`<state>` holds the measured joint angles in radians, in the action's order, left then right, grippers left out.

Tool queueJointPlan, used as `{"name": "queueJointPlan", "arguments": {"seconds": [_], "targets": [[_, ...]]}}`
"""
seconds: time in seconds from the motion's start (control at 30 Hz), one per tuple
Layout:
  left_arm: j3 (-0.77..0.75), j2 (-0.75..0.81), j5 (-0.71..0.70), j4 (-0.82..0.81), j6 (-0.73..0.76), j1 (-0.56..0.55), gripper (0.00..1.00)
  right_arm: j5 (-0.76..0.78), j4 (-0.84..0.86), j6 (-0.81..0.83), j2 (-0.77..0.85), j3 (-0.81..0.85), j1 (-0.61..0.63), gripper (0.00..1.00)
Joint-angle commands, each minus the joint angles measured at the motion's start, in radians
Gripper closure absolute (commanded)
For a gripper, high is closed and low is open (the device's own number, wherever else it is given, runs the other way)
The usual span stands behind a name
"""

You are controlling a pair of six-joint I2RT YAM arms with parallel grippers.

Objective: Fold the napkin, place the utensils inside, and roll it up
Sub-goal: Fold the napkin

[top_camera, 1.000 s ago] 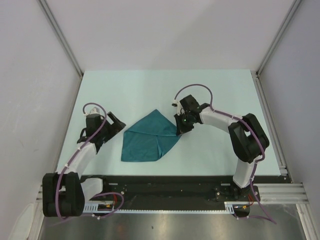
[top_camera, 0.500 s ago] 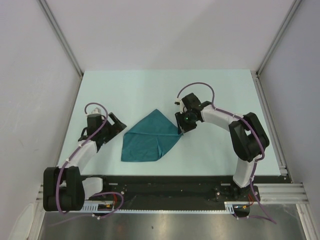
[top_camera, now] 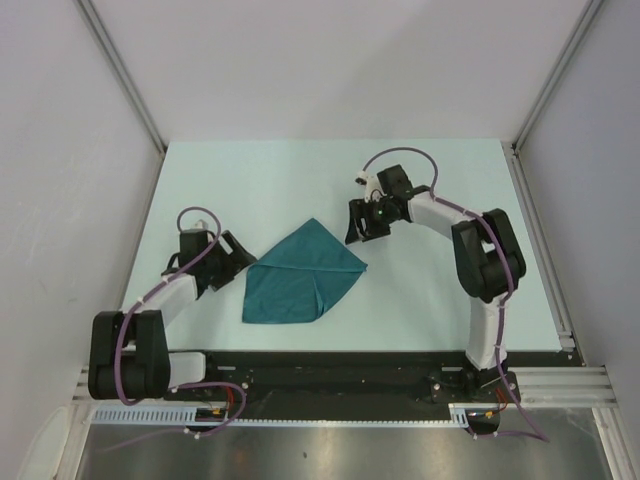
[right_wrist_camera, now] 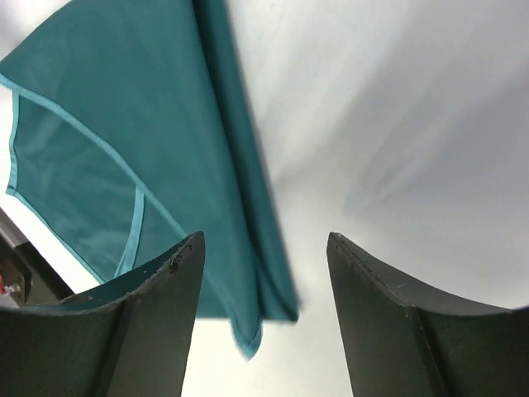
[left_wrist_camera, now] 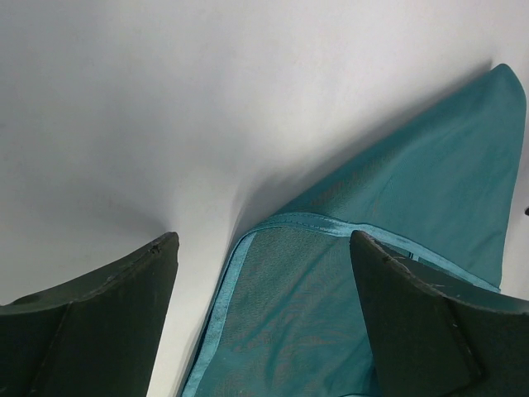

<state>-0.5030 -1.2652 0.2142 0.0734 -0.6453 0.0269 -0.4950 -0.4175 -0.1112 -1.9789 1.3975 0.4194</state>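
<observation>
The teal napkin (top_camera: 300, 275) lies folded on the pale table (top_camera: 270, 180), its corners pointing left, back and right. My left gripper (top_camera: 240, 256) sits at the napkin's left corner. In the left wrist view it is open (left_wrist_camera: 263, 248), and the hemmed napkin (left_wrist_camera: 331, 306) corner lies between its fingers (left_wrist_camera: 107, 322). My right gripper (top_camera: 360, 224) hovers behind the right corner, apart from the cloth. In the right wrist view it is open (right_wrist_camera: 264, 244) with nothing gripped, and the napkin (right_wrist_camera: 124, 141) lies below it. No utensils are in view.
White walls with metal corner posts (top_camera: 120, 70) close in the table on three sides. A black rail (top_camera: 330, 365) with both arm bases runs along the near edge.
My right gripper opened, let go of the napkin's right corner and drew back toward the far side. The left gripper lowered at the napkin's left corner.
</observation>
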Motion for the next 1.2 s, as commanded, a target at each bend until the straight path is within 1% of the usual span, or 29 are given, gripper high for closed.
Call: {"name": "queueJointPlan", "arguments": {"seconds": [0.0, 0.07, 0.23, 0.4, 0.5, 0.6, 0.7, 0.73, 0.8, 0.83, 0.9, 1.03, 1.07, 1.1, 1.13, 1.17], "targets": [[0.004, -0.007, 0.033, -0.043, 0.01, 0.01, 0.11, -0.16, 0.048, 0.011, -0.118, 0.089, -0.024, 0.34], [0.0, -0.003, 0.033, -0.038, 0.01, 0.01, 0.11, -0.197, 0.049, 0.01, -0.168, 0.11, -0.028, 0.35], [-0.019, 0.004, 0.039, -0.023, 0.01, 0.01, 0.11, -0.266, 0.045, 0.016, -0.225, 0.15, -0.025, 0.37], [-0.029, 0.016, 0.04, -0.009, 0.015, 0.01, 0.12, -0.272, 0.04, 0.005, -0.261, 0.153, -0.002, 0.4], [-0.031, 0.021, 0.042, -0.006, 0.013, 0.01, 0.12, -0.264, 0.04, -0.015, -0.291, 0.164, 0.005, 0.45], [-0.028, 0.029, 0.044, 0.002, 0.016, 0.01, 0.12, -0.254, 0.037, -0.028, -0.313, 0.176, 0.012, 0.51], [-0.023, 0.041, 0.04, 0.006, 0.018, 0.01, 0.13, -0.249, 0.039, -0.044, -0.334, 0.184, 0.012, 0.62], [-0.022, 0.043, 0.04, 0.006, 0.019, 0.01, 0.13, -0.247, 0.039, -0.051, -0.34, 0.186, 0.012, 0.71], [-0.025, 0.047, 0.036, 0.009, 0.021, 0.011, 0.12, -0.241, 0.04, -0.067, -0.34, 0.184, 0.009, 0.83], [-0.023, 0.049, 0.034, 0.011, 0.021, 0.013, 0.13, -0.241, 0.042, -0.073, -0.337, 0.181, 0.007, 0.92], [-0.031, 0.047, 0.034, 0.011, 0.026, 0.011, 0.13, -0.255, 0.052, -0.099, -0.334, 0.172, -0.002, 1.0], [-0.046, 0.033, 0.04, 0.006, 0.027, 0.013, 0.13, -0.244, 0.114, -0.174, -0.293, 0.108, -0.022, 1.0], [-0.055, 0.03, 0.04, 0.006, 0.029, 0.015, 0.12, -0.232, 0.159, -0.198, -0.258, 0.085, -0.03, 1.0], [-0.06, 0.026, 0.042, 0.005, 0.029, 0.015, 0.13, -0.208, 0.184, -0.218, -0.238, 0.024, -0.047, 1.0], [-0.068, 0.017, 0.045, 0.003, 0.032, 0.015, 0.12, -0.197, 0.244, -0.269, -0.216, -0.01, -0.056, 1.0], [-0.084, 0.009, 0.048, 0.0, 0.032, 0.016, 0.13, -0.185, 0.268, -0.297, -0.193, -0.043, -0.068, 1.0]]}}
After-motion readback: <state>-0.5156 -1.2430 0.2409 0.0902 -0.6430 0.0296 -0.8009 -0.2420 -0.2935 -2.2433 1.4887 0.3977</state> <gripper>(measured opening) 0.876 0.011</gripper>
